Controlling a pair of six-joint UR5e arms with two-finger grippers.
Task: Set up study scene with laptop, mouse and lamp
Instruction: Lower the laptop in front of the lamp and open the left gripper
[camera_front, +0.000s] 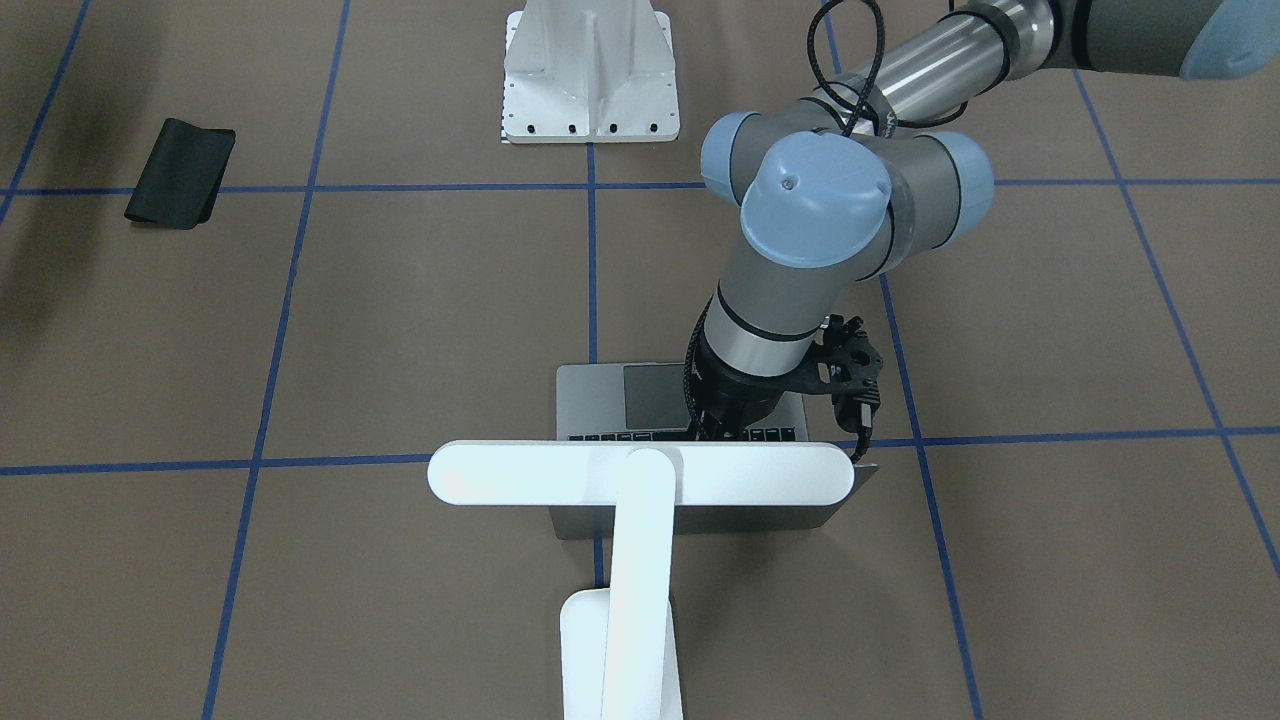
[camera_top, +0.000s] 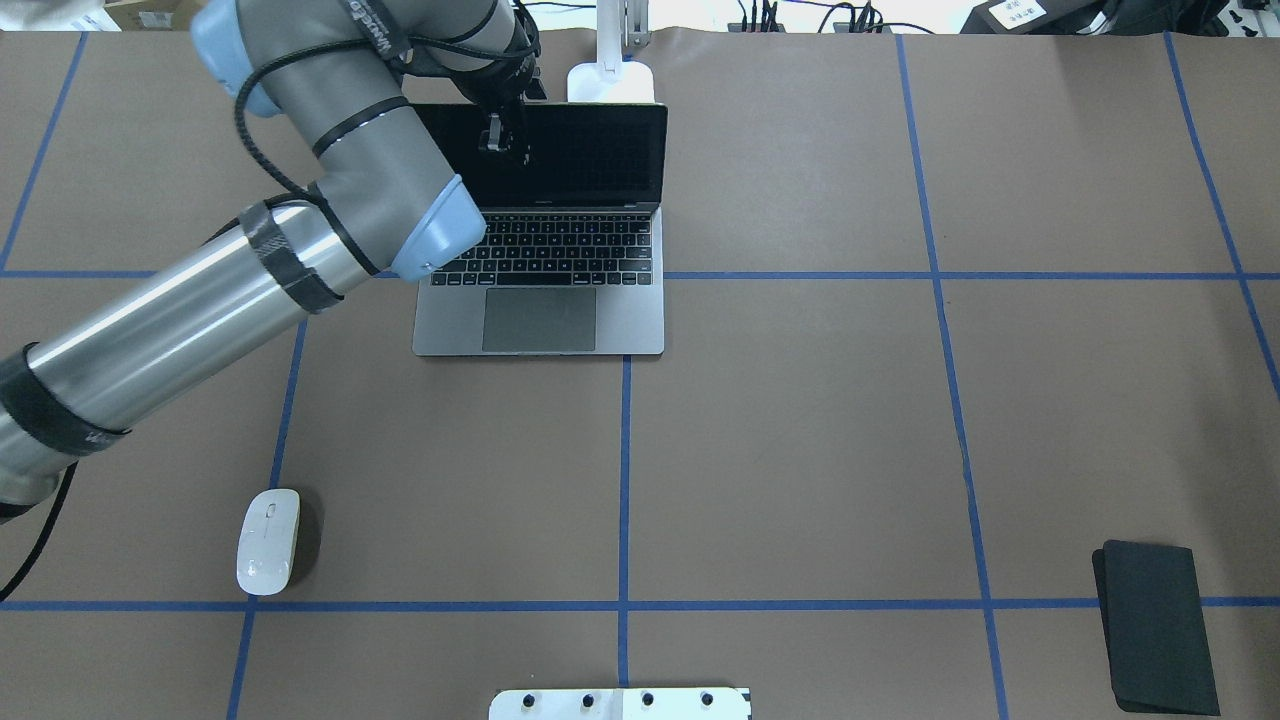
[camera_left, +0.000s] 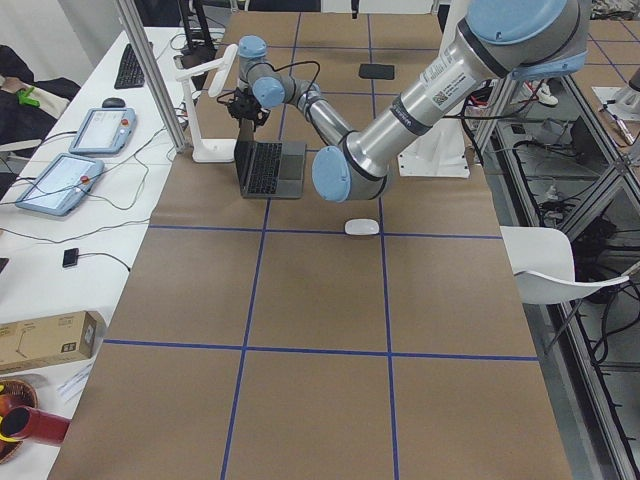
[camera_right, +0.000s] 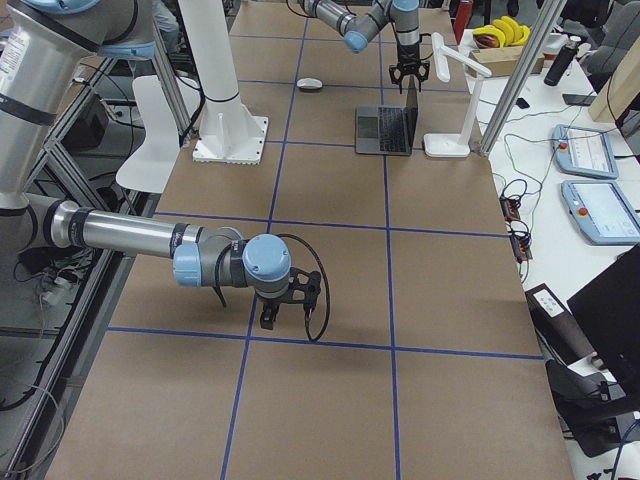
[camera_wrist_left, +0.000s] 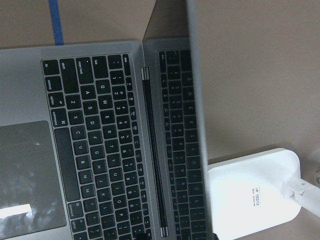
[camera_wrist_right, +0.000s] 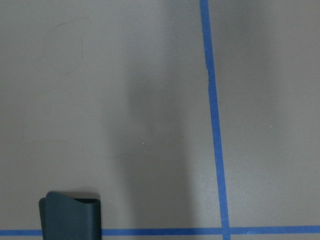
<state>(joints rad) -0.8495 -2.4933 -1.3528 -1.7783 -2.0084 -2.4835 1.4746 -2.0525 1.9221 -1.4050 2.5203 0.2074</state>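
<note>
Left jaws spread, above laptop (camera_top: 628, 318) lid edge.

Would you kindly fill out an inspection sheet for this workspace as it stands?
Surface: brown table with a blue tape grid.
Job's things: laptop open, screen dark; lamp standing behind it; mouse lying alone on the robot's left side.
Clutter: black mat; white mount.
Grippers: left gripper at the laptop's screen, open or shut unclear; right gripper well above bare table, state unclear.
Cables: black cable along the left arm; loop at the right wrist.
Surroundings: side bench with two pendants; white chair.
</note>
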